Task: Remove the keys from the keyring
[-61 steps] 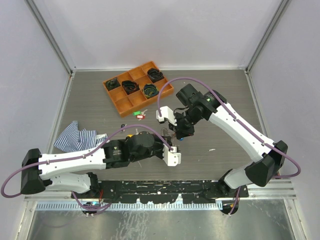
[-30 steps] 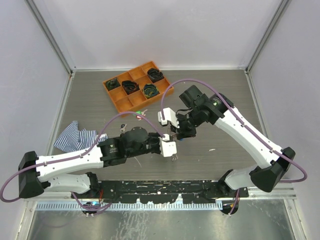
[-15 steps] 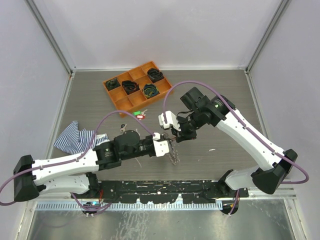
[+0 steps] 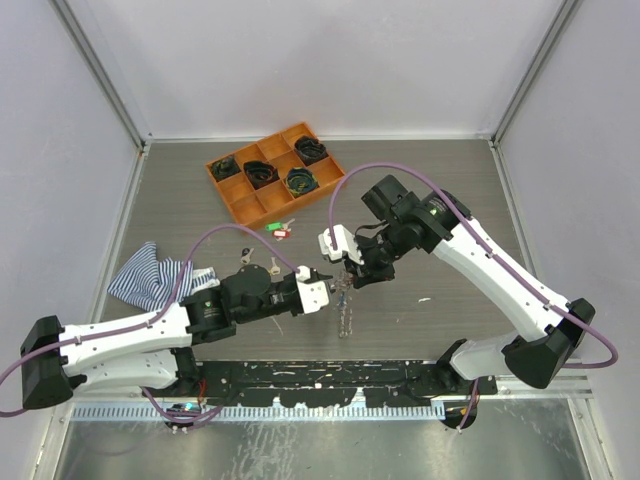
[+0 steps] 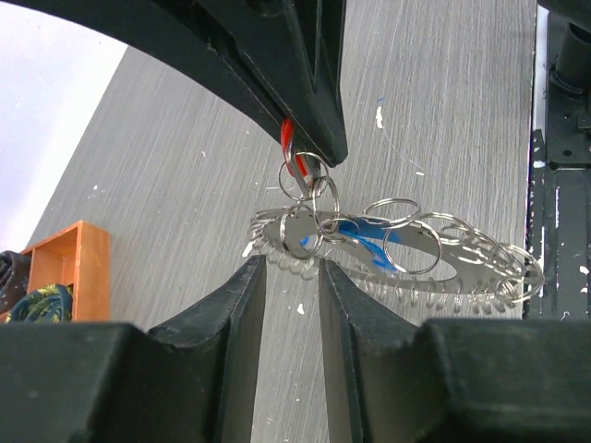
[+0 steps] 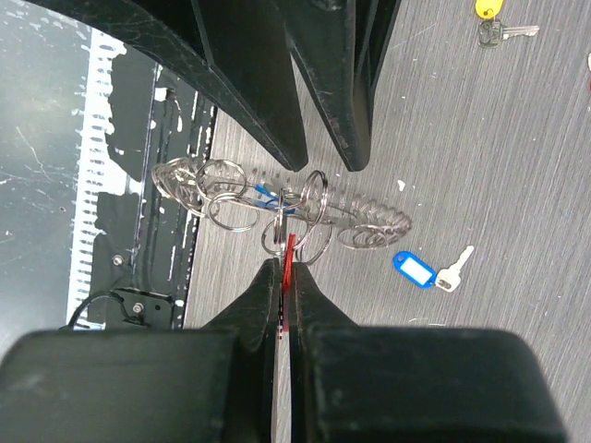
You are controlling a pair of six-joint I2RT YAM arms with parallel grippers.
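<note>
Striped cloth lies at far left. Orange tray holds black coiled bundles; loose keys lie just in front of it. Left gripper: jaws narrowly apart, empty, tips just beside the keyring. The keyring hangs from a red tag, which is pinched in the closed right gripper. That gripper's fingers leave the top of the keyring clear.
</note>
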